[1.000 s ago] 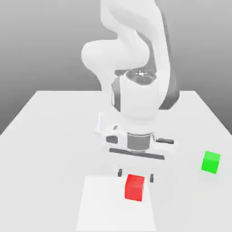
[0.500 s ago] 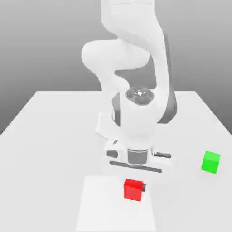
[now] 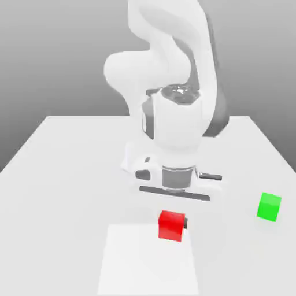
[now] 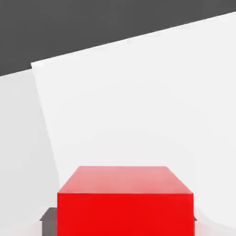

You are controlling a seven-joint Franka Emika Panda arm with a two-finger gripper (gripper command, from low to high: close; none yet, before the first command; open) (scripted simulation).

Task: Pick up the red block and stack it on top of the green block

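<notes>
The red block (image 3: 171, 225) hangs a little above the table, under the white arm's hand. My gripper (image 3: 172, 222) is shut on it, and a dark fingertip (image 3: 185, 223) shows at the block's side toward the exterior view's right. In the hand view the red block (image 4: 125, 203) sits close in front, with the dark pads (image 4: 48, 215) pressed to its sides. The green block (image 3: 269, 206) rests on the table well off to the exterior view's right, apart from the gripper.
A paler white square patch (image 3: 150, 260) lies on the white table (image 3: 69, 167) beneath the red block, near the front edge. The arm's base and body stand behind the hand at mid-table.
The hand came down over the red block, the fingers shut on it, and the hand has since risen, lifting the block off the white patch.
</notes>
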